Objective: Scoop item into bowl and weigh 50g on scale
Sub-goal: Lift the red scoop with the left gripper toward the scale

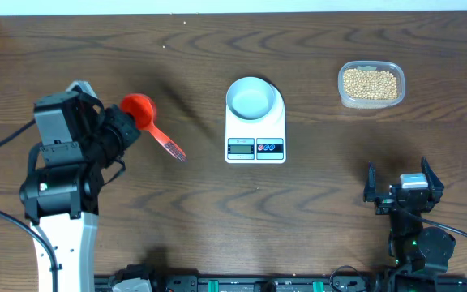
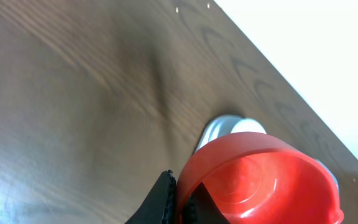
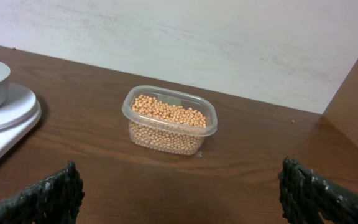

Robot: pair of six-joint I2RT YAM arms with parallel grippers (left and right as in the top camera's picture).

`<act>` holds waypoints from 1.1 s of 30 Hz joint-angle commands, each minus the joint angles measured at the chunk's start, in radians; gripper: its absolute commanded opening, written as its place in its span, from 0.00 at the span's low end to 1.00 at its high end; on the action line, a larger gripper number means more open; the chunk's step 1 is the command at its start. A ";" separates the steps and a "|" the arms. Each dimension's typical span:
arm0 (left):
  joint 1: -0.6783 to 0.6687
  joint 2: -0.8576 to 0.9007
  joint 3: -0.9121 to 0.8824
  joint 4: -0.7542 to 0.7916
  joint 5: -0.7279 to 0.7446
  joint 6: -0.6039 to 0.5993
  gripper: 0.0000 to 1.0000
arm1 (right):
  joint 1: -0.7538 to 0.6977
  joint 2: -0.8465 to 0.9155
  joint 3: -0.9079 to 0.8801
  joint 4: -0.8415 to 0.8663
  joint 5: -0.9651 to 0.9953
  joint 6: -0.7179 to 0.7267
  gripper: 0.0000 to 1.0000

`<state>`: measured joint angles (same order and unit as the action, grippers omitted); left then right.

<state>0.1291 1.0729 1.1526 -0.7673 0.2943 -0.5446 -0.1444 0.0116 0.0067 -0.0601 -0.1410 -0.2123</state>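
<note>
My left claw (image 1: 125,126) is closed tight on the wall of the red scoop's (image 1: 139,106) cup. One finger (image 2: 161,200) sits outside the rim and the other just inside. The handle sticks out to the side, away from my wrist. Past the cup, in my left wrist view, I can see part of the bowl (image 2: 227,124).

My right claw (image 3: 180,202) is spread wide with nothing in it, low over the near right part of the table (image 1: 217,49).

Most of the beans (image 1: 370,83) lie in a clear tub (image 1: 343,88) at the far right, straight ahead of my right claw and well apart from it. The bowl (image 1: 232,96) stands on the scale (image 1: 255,132) at mid-table, between the tub and the scoop. The scale's display and buttons face my side.
</note>
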 commanded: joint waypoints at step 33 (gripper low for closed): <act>-0.201 -0.008 -0.002 -0.001 0.091 -0.063 0.07 | 0.008 -0.006 -0.001 0.137 -0.678 0.161 0.99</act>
<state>-0.0677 1.0660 1.1526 -0.7738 0.3691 -0.6029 -0.1444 0.0116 0.0067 0.0605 -0.6605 -0.1337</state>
